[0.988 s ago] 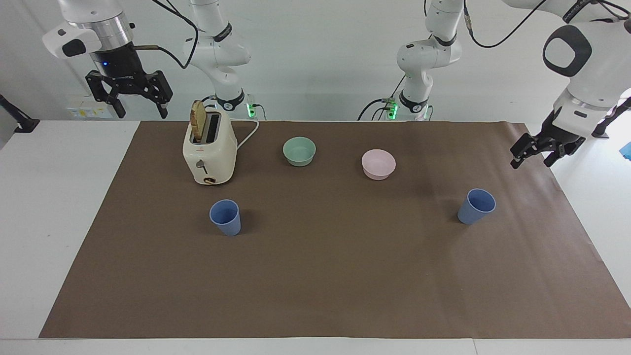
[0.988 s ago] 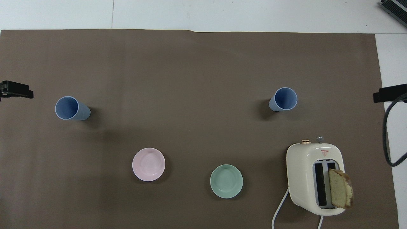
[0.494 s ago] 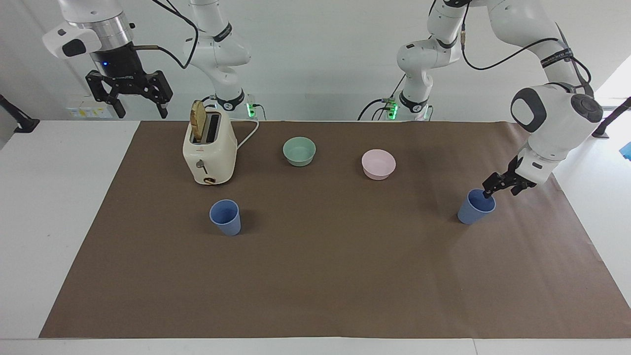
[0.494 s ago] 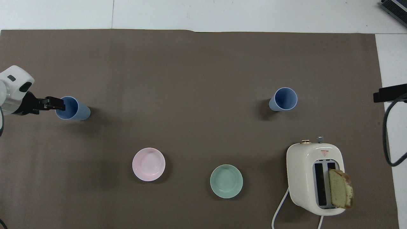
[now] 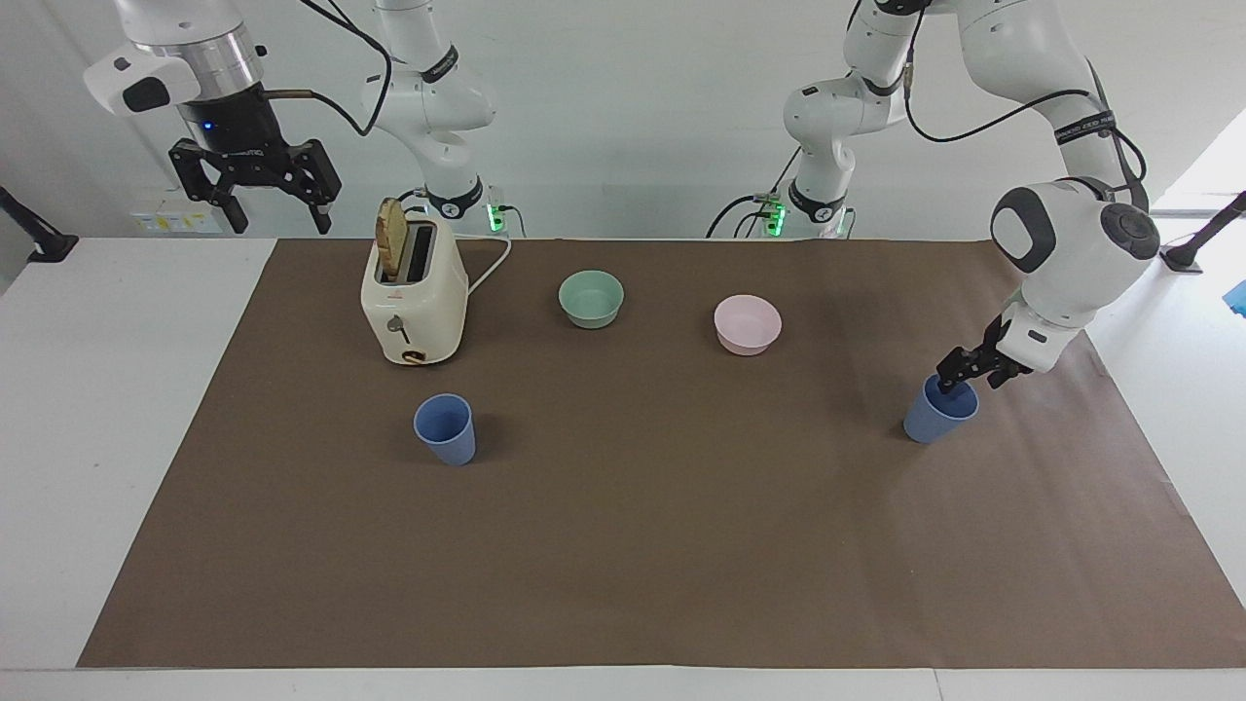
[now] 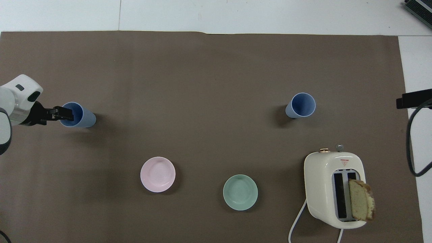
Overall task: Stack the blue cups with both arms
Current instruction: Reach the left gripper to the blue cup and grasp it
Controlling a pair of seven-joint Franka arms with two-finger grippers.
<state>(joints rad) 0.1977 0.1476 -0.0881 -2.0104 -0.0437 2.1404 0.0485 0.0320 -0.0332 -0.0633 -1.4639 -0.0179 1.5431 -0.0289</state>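
Left tool (image 5: 959,375) has dropped onto upright blue cup's (image 5: 936,413) rim

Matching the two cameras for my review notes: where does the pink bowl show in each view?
Facing view: pink bowl right of centre, upper half, beside the green bowl.
Overhead view: pink bowl left of centre, lower half.
Shared landmark: the green bowl, between the pink bowl and the toaster in both.
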